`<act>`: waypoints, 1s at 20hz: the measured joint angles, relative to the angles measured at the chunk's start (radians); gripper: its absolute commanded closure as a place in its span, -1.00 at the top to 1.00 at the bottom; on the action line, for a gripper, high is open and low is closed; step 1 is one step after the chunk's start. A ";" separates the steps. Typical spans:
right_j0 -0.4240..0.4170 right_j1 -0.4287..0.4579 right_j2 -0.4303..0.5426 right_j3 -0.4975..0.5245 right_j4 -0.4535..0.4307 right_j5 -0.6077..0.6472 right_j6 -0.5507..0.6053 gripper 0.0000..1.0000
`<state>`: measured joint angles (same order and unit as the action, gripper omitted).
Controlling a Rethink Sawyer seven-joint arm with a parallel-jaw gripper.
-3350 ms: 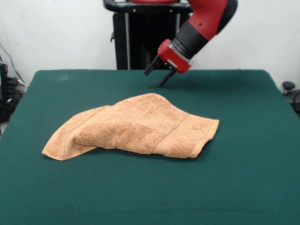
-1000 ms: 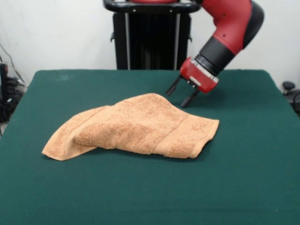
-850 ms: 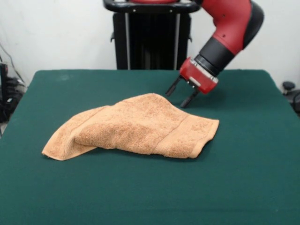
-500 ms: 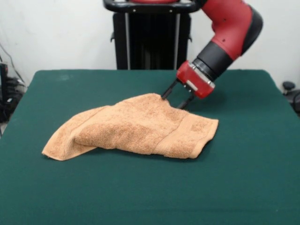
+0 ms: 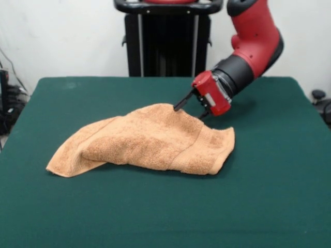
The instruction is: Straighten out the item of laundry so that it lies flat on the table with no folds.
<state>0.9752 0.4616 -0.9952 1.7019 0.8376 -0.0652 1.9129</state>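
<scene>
The light orange-tan towel point(image 5: 150, 139) lies crumpled and folded over itself in the middle of the dark green table point(image 5: 269, 201). One ribbed band point(image 5: 192, 147) shows near its right end, and its left end is doubled under. My gripper point(image 5: 190, 110) comes down from the upper right on the red and black arm. It is open, with its two black fingers point(image 5: 180, 106) spread at the towel's far edge, touching the cloth at the top of the fold. Nothing is held.
The black pedestal point(image 5: 165, 41) stands behind the table's far edge. Dark equipment and cables point(image 5: 6, 103) sit off the table's left side, and a small black object point(image 5: 318, 96) sits off its right side.
The gripper has moved across the table to the towel's far edge. The towel's right corner has shifted a little to the left.
</scene>
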 measured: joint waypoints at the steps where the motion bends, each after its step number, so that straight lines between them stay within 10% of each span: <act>1: 0.003 0.019 -0.013 -0.003 0.000 0.000 0.000 1.00; 4: 0.006 0.053 -0.038 -0.008 0.000 0.000 0.000 1.00; 5: 0.006 0.084 -0.062 -0.009 0.002 0.000 0.000 -1.00; 20: -0.008 0.030 -0.067 -0.007 -0.015 -0.001 0.000 -1.00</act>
<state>0.9675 0.4912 -1.0625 1.6950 0.8222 -0.0663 1.9129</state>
